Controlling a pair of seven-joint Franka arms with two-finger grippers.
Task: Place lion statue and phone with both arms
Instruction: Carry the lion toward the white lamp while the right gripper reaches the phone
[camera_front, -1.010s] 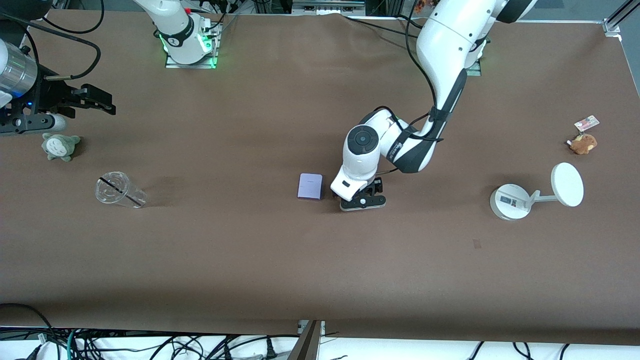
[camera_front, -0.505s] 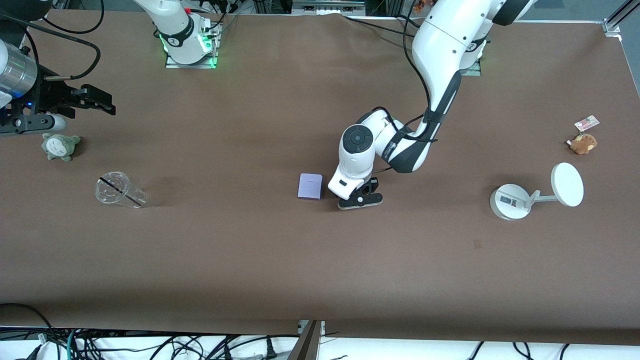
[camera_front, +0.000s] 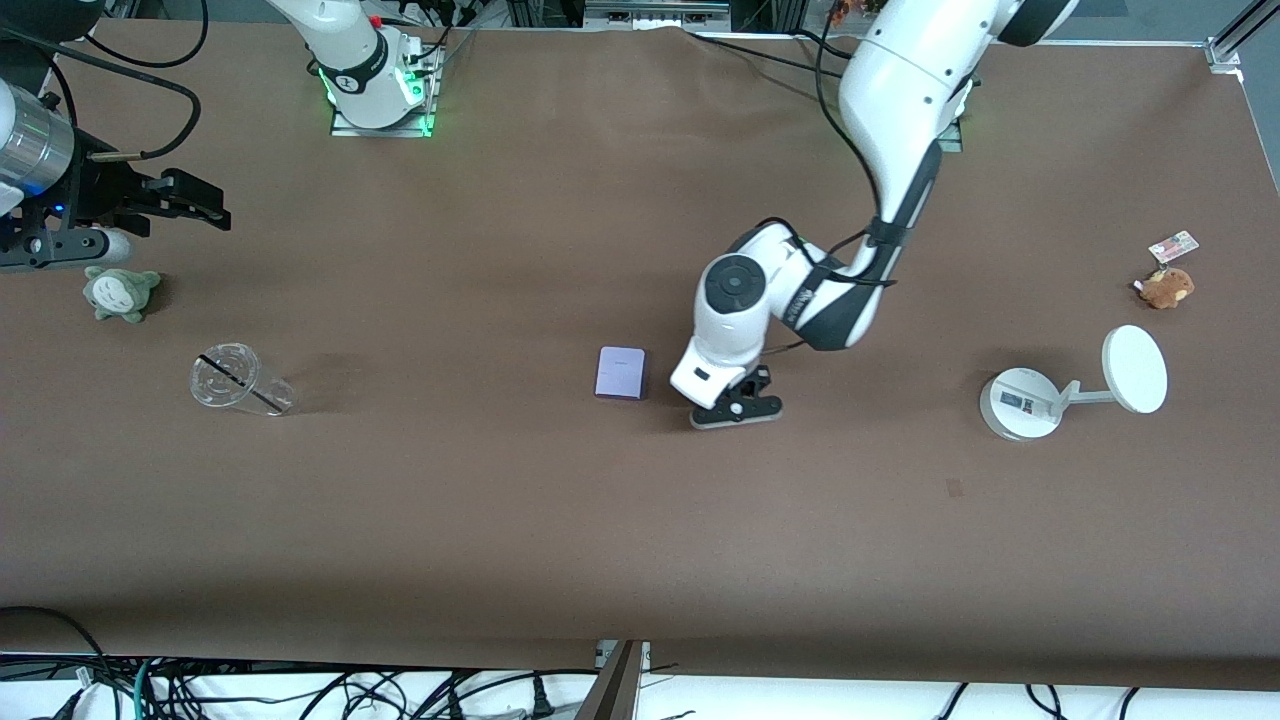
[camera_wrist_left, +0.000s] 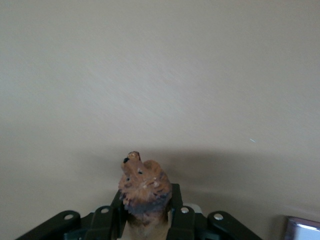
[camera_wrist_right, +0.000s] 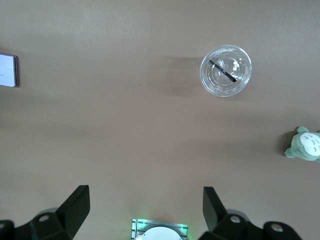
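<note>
The lion statue (camera_wrist_left: 142, 187), a small orange-brown figurine with a darker mane, stands between the fingers of my left gripper (camera_wrist_left: 146, 201), which is shut on it. In the front view my left gripper (camera_front: 737, 409) is low over the middle of the table and hides the lion. The phone (camera_front: 621, 373), a flat pale lavender rectangle, lies on the table beside that gripper, toward the right arm's end; its corner shows in the left wrist view (camera_wrist_left: 303, 231). My right gripper (camera_front: 196, 208) waits open and empty above the right arm's end of the table.
A clear cup with a straw (camera_front: 238, 380) and a grey-green plush (camera_front: 120, 292) lie under the right arm. A white round-based stand (camera_front: 1020, 403) and a brown plush with a card tag (camera_front: 1167, 287) sit at the left arm's end.
The left gripper's jaws have closed on the lion statue, and its wrist has shifted slightly toward the left arm's end. The right arm has not moved.
</note>
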